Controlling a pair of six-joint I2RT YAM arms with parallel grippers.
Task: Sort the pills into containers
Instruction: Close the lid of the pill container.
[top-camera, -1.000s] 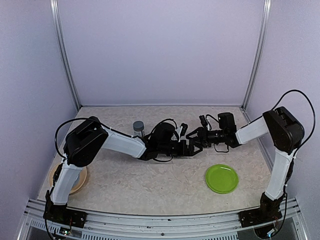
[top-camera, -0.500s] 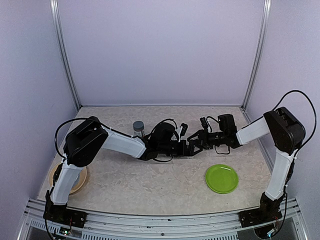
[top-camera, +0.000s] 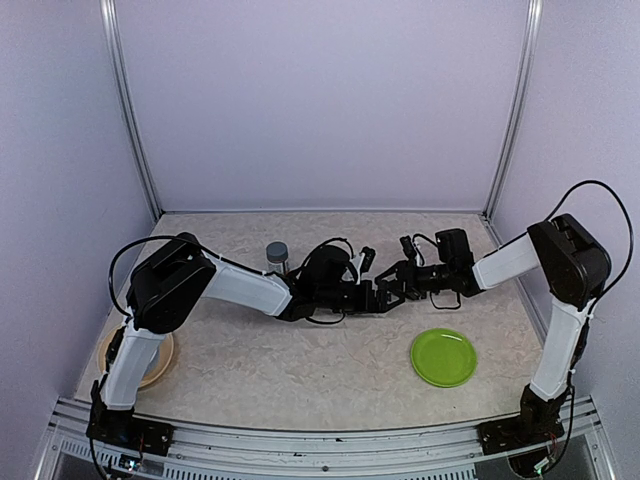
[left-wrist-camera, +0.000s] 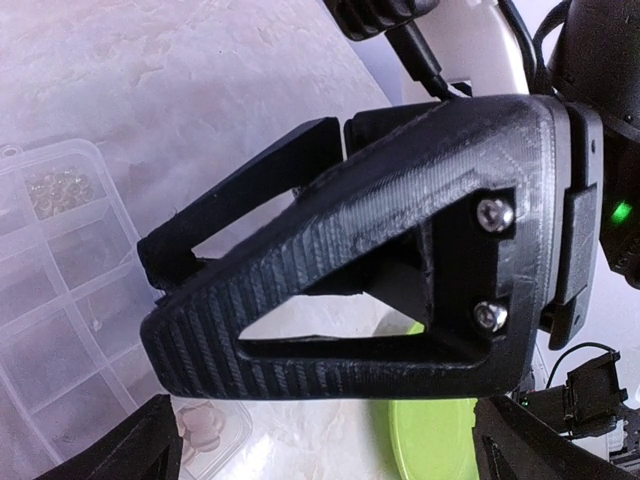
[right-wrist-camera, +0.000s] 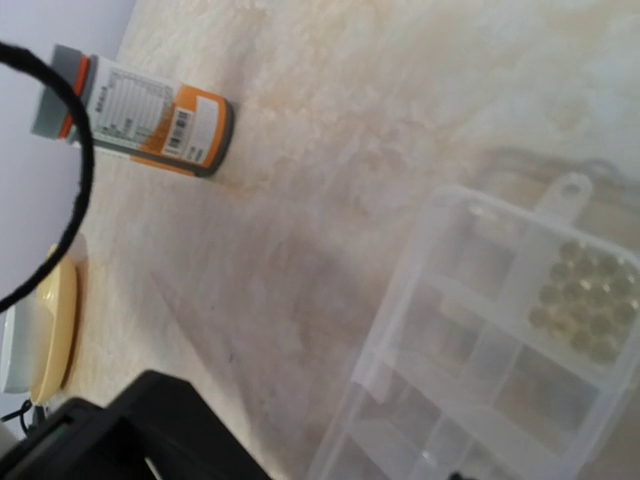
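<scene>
**A:** Starting with the top view, where is the bottle (top-camera: 277, 256)?

**B:** It stands upright on the table (top-camera: 300, 372), left of centre and toward the far side, just beyond the left arm (top-camera: 245, 287). Both arms reach to mid-table. The left gripper (top-camera: 374, 298) and right gripper (top-camera: 392, 283) almost meet there. A green plate (top-camera: 443, 357) lies near right.

**A:** Can you read the jaws from up there?

**B:** No, they are too small and dark.

**A:** What about the left wrist view?

**B:** Its own fingers (left-wrist-camera: 135, 450) sit in the bottom corners, spread wide, with nothing gripped. The right gripper fills the middle of the view. Its jaws look drawn partway together, but I cannot tell whether they hold anything. Behind it, at the left, is a clear box (left-wrist-camera: 60, 290) with pills (left-wrist-camera: 205, 430) in some cells.

**A:** And the right wrist view?

**B:** The bottle is at upper left, with its gray cap and orange-and-white label, well apart from the box. Yellow capsules (right-wrist-camera: 585, 300) fill one cell at the right edge. A bowl (right-wrist-camera: 14, 350) peeks in at the left edge. The right gripper's own jaws hardly show here, so I cannot tell how far open they are.
</scene>
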